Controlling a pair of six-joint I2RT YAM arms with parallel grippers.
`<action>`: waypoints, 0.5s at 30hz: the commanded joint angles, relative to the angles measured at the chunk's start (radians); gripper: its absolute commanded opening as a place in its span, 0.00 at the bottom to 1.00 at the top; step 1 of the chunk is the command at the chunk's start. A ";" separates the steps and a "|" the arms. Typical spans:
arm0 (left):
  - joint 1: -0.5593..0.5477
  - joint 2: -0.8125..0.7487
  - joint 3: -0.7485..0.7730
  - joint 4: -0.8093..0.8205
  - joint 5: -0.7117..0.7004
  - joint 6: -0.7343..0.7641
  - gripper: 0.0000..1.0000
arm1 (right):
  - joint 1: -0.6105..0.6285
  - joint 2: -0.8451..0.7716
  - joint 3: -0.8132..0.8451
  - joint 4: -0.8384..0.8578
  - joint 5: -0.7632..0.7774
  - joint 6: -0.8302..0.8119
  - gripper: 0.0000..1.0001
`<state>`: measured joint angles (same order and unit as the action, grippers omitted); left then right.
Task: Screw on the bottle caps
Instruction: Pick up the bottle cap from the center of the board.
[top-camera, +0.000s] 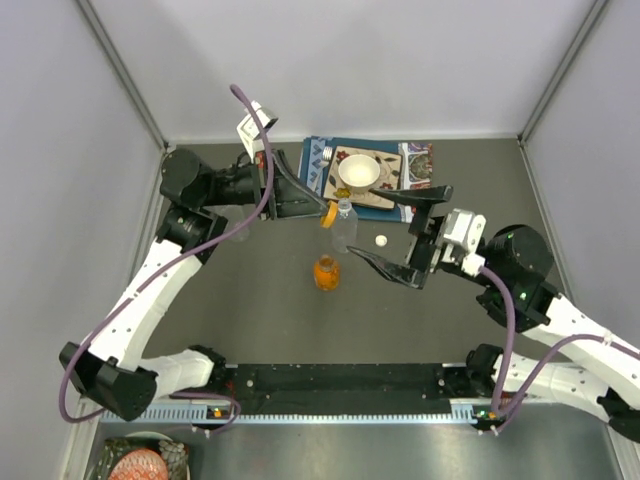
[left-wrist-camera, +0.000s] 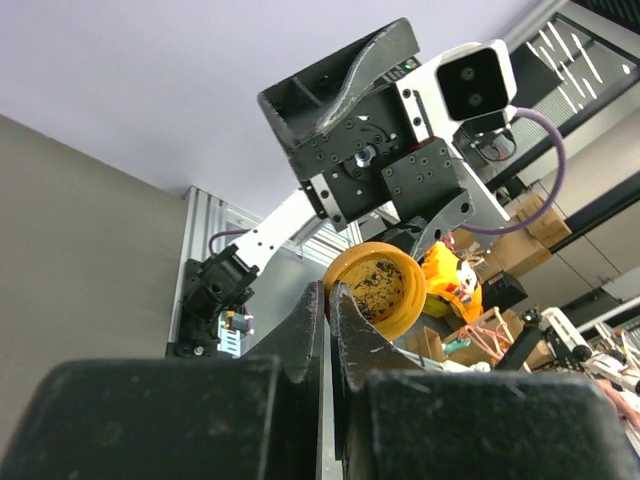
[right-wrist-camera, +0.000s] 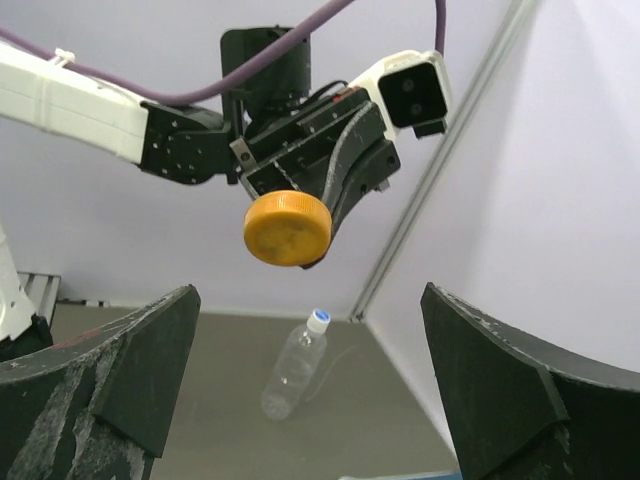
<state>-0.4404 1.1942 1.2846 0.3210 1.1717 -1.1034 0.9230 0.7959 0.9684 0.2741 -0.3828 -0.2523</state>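
Left pincer (top-camera: 322, 210) is clenched on the orange cap (top-camera: 328, 214), a little above the centre of the top view. In the left wrist view its two fingers (left-wrist-camera: 312, 335) are pressed together on the cap's rim, and the cap's hollow, stained inside faces that camera. In the right wrist view the same cap hangs in the upper middle of the frame, its flat top turned toward the lens.

The right pincer (top-camera: 363, 223) is released and grips nothing. In its own wrist view the fingers sit in the lower left and lower right corners with open space between them.

A clear bottle (top-camera: 344, 226) stands just right of the orange cap in the top view, near the right pincer's fingertips. It does not touch the cap. A white cap (top-camera: 381, 240) lies on the desk (top-camera: 250, 300) just right of that bottle, between the right pincer's two fingers as seen from above. The orange bottle (top-camera: 326, 272) stands upright below the clear bottle, near the frame's centre, apart from both pincers.

A capped bottle (right-wrist-camera: 295, 365), clear with a blue-and-white cap, shows in the lower middle of the right wrist view. It is on the desk well beyond the orange cap, and it stands upright.

At the upper centre of the top view a white bowl (top-camera: 359, 172) rests on a patterned mat (top-camera: 418, 160).
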 joint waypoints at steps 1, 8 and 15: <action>-0.017 -0.041 -0.018 0.121 0.016 -0.085 0.00 | 0.124 0.054 -0.004 0.134 0.126 -0.175 0.92; -0.018 -0.053 -0.025 0.167 0.022 -0.128 0.00 | 0.252 0.140 -0.005 0.301 0.272 -0.308 0.84; -0.017 -0.054 -0.045 0.196 0.016 -0.151 0.00 | 0.303 0.184 0.001 0.384 0.312 -0.337 0.79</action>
<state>-0.4564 1.1622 1.2461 0.4431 1.1889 -1.2285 1.1976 0.9688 0.9623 0.5350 -0.1196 -0.5488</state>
